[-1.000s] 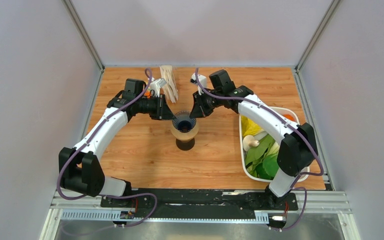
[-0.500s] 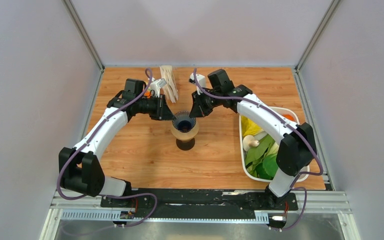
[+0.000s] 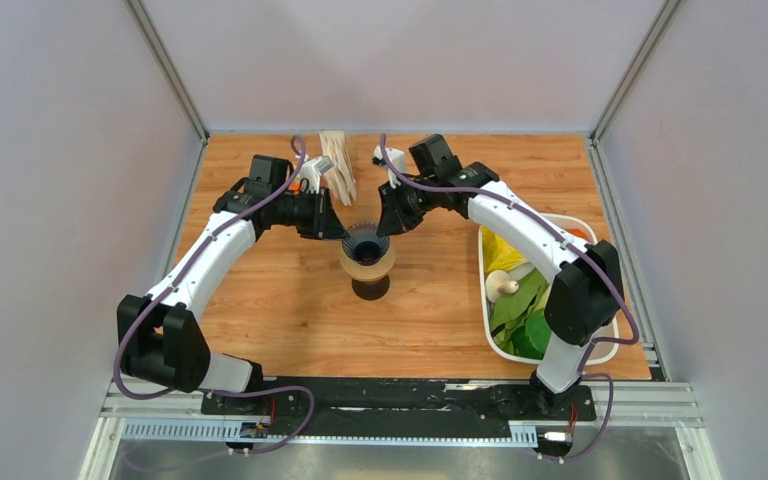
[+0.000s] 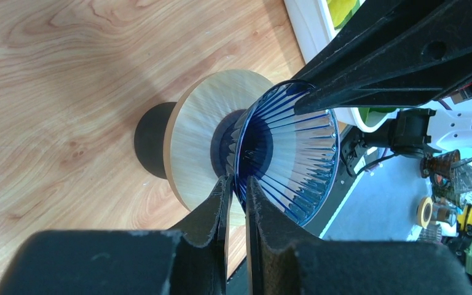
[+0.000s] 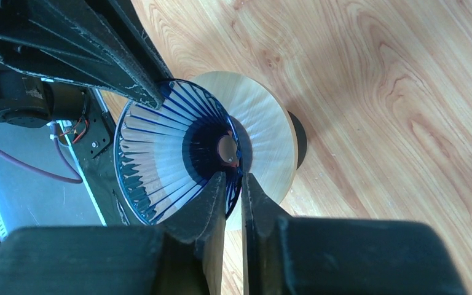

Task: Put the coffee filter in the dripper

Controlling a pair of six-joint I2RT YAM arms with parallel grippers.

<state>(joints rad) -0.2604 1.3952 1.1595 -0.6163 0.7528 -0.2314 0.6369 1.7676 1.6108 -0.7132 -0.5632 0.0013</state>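
Note:
The dripper (image 3: 367,243), a dark blue ribbed see-through cone, sits on a brown pot with a tan rim (image 3: 352,266) at mid-table. Its inside shows only ribs and the centre hole (image 5: 226,149). My left gripper (image 3: 343,232) is shut on the dripper's left rim (image 4: 239,166). The right gripper (image 3: 385,228) has its fingers on either side of the opposite wall (image 5: 234,178), narrowly apart and opening. A stack of pale paper coffee filters (image 3: 338,165) lies at the back, behind the left wrist, and neither gripper touches it.
A white bin (image 3: 560,216) with green and yellow items stands at the right, under the right arm's elbow. Grey enclosure walls close the table on three sides. Bare wood lies in front of the pot and at the far left.
The right arm has shifted slightly left and toward the back. The dripper and pot have edged a little the same way. The left arm has held still.

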